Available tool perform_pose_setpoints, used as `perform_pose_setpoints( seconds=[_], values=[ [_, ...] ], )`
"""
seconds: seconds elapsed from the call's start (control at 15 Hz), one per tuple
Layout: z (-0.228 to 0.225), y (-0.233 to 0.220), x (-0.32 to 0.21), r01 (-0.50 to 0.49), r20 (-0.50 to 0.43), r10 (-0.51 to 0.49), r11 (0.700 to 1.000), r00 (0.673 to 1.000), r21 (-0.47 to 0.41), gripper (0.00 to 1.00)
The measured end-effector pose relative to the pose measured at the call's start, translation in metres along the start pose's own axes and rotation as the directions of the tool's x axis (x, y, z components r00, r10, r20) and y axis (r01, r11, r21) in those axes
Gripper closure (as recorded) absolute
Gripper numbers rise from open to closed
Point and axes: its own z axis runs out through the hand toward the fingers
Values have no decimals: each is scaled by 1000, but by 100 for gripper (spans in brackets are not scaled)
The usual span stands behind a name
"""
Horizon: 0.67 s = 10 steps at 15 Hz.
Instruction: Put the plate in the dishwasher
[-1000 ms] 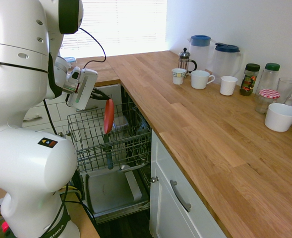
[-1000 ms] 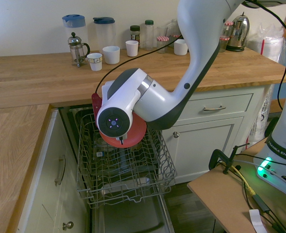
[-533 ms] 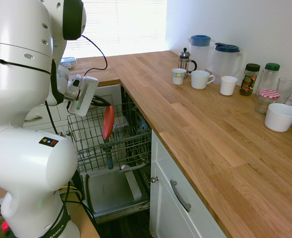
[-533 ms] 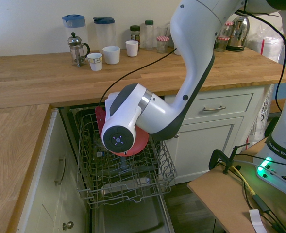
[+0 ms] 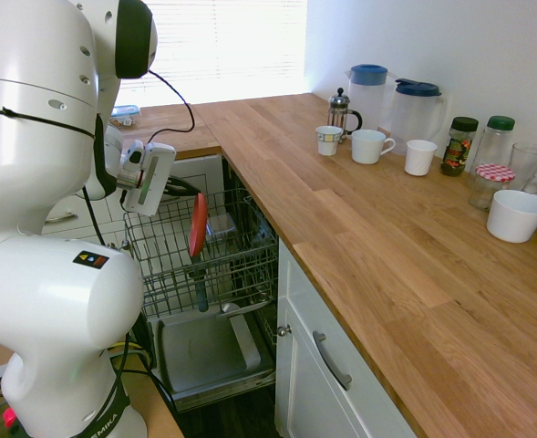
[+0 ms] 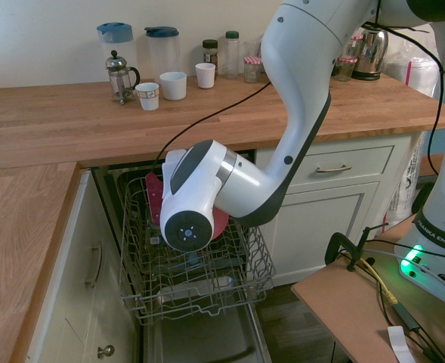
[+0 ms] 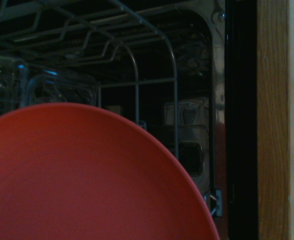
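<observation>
You've got the plate (image 5: 198,224) clamped edge-on in the gripper (image 5: 182,188), fingers shut on its rim, and it's standing upright inside the pulled-out wire rack (image 5: 215,265) of the dishwasher (image 5: 209,351). In the second exterior view only slivers of coral-red show past the arm's wrist, low among the wires. So by my read you're most of the way there: plate carried over the rack and down into it. What's left is to seat it between the tines, let go, and back the hand out. I can't tell from here whether its lower edge is touching the rack floor.

Now the room. Nearest you, the open door panel (image 5: 195,351) lies flat under the rack, well below the hand, no trouble. The rack's front wall stands well away from the plate, so there's room on that side. On one side the wooden worktop (image 5: 359,228) edge runs just beside the rack; the wrist view shows that wood strip and the dark tub frame close by. Deeper in, glassware (image 7: 62,87) sits behind the plate under the upper rack wires, so judge it tight going further inward. Up and back looks like your free way out.
</observation>
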Motion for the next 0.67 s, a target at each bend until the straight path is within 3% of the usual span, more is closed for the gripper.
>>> perform_pose_setpoints(
  seconds=[0.67],
  values=[
    [-3, -32, -15, 19, 21, -19, 999, 1000, 32, 100]
  ],
)
